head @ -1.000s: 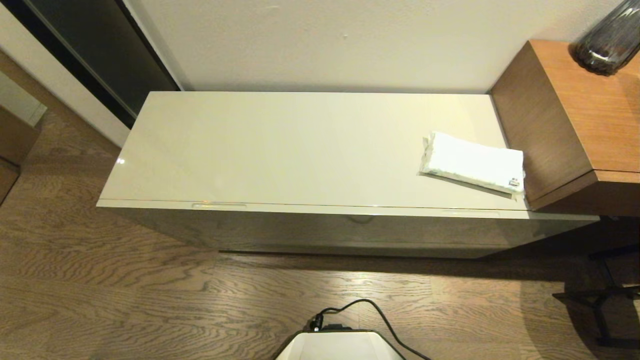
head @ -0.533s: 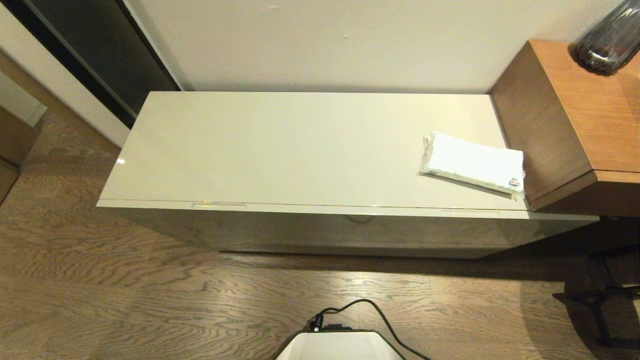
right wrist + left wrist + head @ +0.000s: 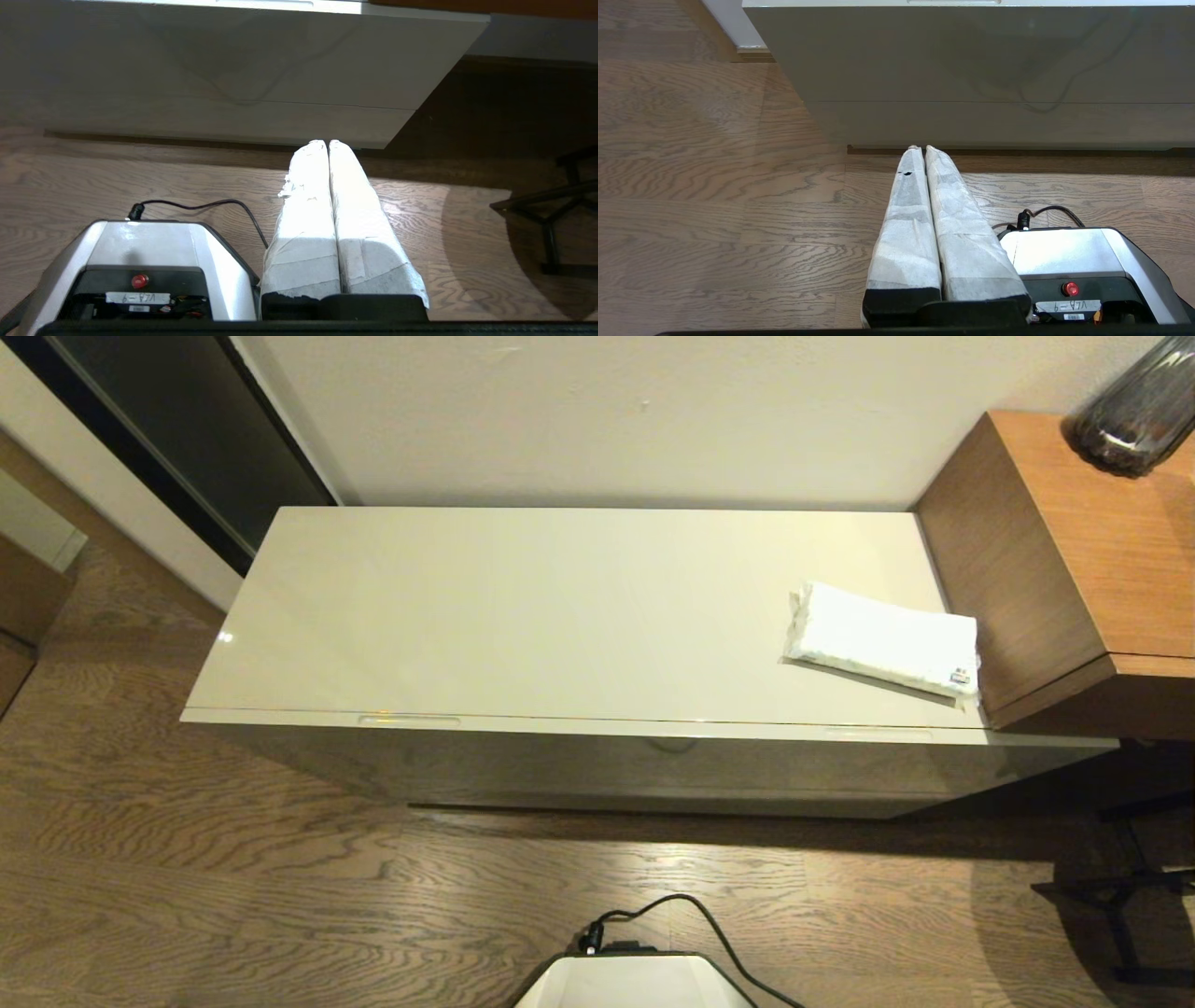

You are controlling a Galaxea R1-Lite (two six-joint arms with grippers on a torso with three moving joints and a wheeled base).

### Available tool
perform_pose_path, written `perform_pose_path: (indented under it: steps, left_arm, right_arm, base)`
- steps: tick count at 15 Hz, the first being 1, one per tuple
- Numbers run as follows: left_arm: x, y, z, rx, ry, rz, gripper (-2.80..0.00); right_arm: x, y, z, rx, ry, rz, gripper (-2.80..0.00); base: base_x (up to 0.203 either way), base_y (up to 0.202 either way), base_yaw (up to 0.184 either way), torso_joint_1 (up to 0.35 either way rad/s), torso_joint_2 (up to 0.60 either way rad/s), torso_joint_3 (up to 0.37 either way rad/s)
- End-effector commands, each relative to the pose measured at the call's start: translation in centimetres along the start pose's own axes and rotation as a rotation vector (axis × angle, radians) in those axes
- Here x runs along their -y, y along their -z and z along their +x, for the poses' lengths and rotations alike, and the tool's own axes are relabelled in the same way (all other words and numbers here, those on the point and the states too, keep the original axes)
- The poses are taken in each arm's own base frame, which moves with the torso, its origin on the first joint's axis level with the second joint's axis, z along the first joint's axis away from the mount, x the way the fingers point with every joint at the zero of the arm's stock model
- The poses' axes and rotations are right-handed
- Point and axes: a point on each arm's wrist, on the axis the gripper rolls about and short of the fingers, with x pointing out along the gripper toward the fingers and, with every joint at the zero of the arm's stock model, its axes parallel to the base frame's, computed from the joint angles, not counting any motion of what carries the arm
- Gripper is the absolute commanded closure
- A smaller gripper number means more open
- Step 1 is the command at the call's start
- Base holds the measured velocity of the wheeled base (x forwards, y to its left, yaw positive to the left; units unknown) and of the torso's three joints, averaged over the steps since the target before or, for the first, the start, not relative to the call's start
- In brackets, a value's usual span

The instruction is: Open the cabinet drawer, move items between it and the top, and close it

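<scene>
1. While the cabinet drawer [image 3: 597, 770] sits closed, we see the white soft pack [image 3: 882, 639] on the top [image 3: 523, 616], near its right end.
2. We find the left hand [image 3: 920, 148] and right hand [image 3: 322, 141] high above the floor, fingers pressed together.

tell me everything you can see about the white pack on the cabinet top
The white soft pack is a flat rectangle in a clear, slightly crinkled wrapper, with a small coloured label at its near right corner. It lies flat on the cream-white top, at the right end, turned a little askew to the edges. Its right end sits close against the side of the brown wooden unit; whether they touch cannot be told. Nothing rests on it and no gripper is near it.
</scene>
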Motion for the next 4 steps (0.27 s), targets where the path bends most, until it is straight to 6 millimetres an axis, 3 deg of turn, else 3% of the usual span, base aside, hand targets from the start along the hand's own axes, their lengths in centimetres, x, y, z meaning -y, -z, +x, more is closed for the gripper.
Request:
perform_pose_path:
  steps: [1, 4]
  left_arm:
    - [0.00, 0.00, 0.00, 0.000, 0.000, 0.000, 0.00]
    - [0.00, 0.04, 0.01, -0.001, 0.000, 0.000, 0.00]
  right_arm:
    - [0.00, 0.00, 0.02, -0.004, 0.000, 0.000, 0.00]
    - [0.01, -0.02, 0.03, -0.003, 0.002, 0.037, 0.00]
  base:
    - [0.000, 0.000, 0.000, 0.000, 0.00, 0.000]
    - [0.000, 0.000, 0.000, 0.000, 0.00, 0.000]
